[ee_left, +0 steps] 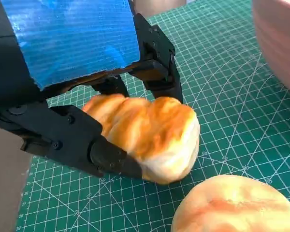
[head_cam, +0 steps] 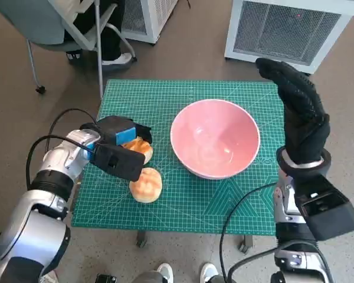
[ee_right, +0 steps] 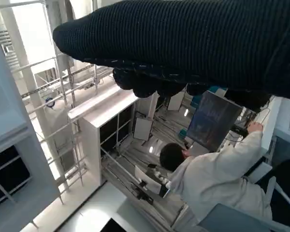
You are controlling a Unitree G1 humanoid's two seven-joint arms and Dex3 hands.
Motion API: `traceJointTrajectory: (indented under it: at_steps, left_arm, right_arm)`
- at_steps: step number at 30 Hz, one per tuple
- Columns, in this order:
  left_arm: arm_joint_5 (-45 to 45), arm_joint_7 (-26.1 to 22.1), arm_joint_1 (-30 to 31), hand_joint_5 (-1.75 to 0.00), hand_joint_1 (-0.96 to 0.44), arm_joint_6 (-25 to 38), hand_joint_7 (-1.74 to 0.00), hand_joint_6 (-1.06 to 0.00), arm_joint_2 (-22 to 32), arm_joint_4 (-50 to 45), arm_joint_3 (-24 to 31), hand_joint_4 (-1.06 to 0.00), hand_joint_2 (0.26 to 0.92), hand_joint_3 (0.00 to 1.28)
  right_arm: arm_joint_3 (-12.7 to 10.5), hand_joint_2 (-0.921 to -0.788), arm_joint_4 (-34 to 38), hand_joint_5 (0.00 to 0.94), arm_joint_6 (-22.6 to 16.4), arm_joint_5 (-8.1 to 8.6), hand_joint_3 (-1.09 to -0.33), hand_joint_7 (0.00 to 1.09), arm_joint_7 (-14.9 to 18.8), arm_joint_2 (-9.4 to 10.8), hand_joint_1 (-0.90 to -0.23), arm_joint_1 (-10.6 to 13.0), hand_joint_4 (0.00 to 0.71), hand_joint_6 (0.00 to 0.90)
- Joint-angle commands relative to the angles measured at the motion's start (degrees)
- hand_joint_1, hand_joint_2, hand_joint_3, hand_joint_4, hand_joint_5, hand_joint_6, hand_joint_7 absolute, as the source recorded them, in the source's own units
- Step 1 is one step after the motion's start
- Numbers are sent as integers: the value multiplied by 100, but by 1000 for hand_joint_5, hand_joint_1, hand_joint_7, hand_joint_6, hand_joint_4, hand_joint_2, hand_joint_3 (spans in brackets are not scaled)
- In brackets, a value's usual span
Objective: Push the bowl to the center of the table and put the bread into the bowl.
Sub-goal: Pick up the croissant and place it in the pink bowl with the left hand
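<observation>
Left wrist view: the left hand [ee_left: 82, 63] grips a bread roll [ee_left: 150, 133] on the green mat [ee_left: 222, 96].

Its black fingers [ee_left: 159, 72] close around the roll, one pressing from the near side and others from behind. A second bread roll [ee_left: 232, 205] lies just beside the fingers, apart from them. The pink bowl [head_cam: 215, 138] stands near the middle of the tabletop, between the two hands. The right hand [head_cam: 301, 118] is raised beside the bowl, fingers extended, holding nothing.
</observation>
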Motion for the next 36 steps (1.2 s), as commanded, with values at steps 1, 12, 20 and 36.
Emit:
traceJointTrajectory:
  at_steps: [1, 12, 20, 36]
  left_arm:
    - [-396, -192, -212, -1238, 2, -218, -1237, -588, 312, -284, 360, -591, 921, 129]
    - [-1504, -551, -401, -1255, 4, -298, -1138, -682, 574, -1476, 1403, -574, 920, 94]
    - [-1848, -330, -355, -1239, 4, -72, -1095, -708, 387, -2636, 1836, -607, 920, 68]
    - [-1576, -494, -690, -1158, 3, -400, -1190, -672, -561, -2678, 1218, -628, 921, 74]
  right_arm:
    - [11, -921, 5, 17, 59, -11, -683, 753, -42, 34, -505, 164, 385, 7]
    - [21, -921, -3, 16, 35, 1, -685, 755, -36, 51, -498, 165, 386, 5]
    - [20, -921, 12, 16, 36, 24, -684, 757, -24, 53, -495, 146, 386, 4]
    - [41, -921, -47, 13, 43, -74, -685, 760, -80, 85, -494, 166, 383, 2]
